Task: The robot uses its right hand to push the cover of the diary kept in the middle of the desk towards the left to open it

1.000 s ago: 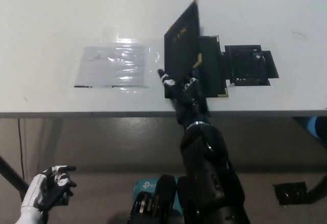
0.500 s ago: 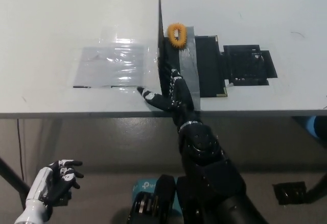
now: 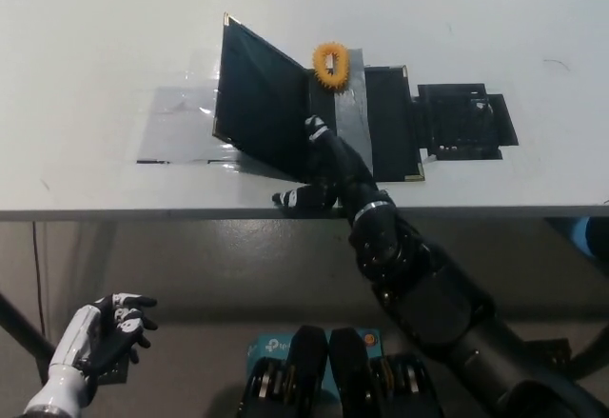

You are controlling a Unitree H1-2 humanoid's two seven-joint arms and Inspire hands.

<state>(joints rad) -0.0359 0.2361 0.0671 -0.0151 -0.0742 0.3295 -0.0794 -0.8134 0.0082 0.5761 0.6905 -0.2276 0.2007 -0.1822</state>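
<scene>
Right hand (image 3: 319, 166) at centre frame, spread and gripping nothing, fingers (image 3: 315, 132) pressed against the inner face of the diary cover (image 3: 257, 109), one lower digit just inside the desk (image 3: 95, 37) edge. Flat push rather than a pinch, likely because the cover only needs tipping leftward. Cover tilted past upright, leaning toward frame left over a clear plastic sheet (image 3: 176, 123). Diary (image 3: 385, 123) itself lying mid-desk, pages exposed, an orange ring (image 3: 329, 62) resting at the top. Black open case (image 3: 463, 121) just to the right. Left hand (image 3: 112, 325) idle at lower left below the desk, loosely curled, holding nothing.
</scene>
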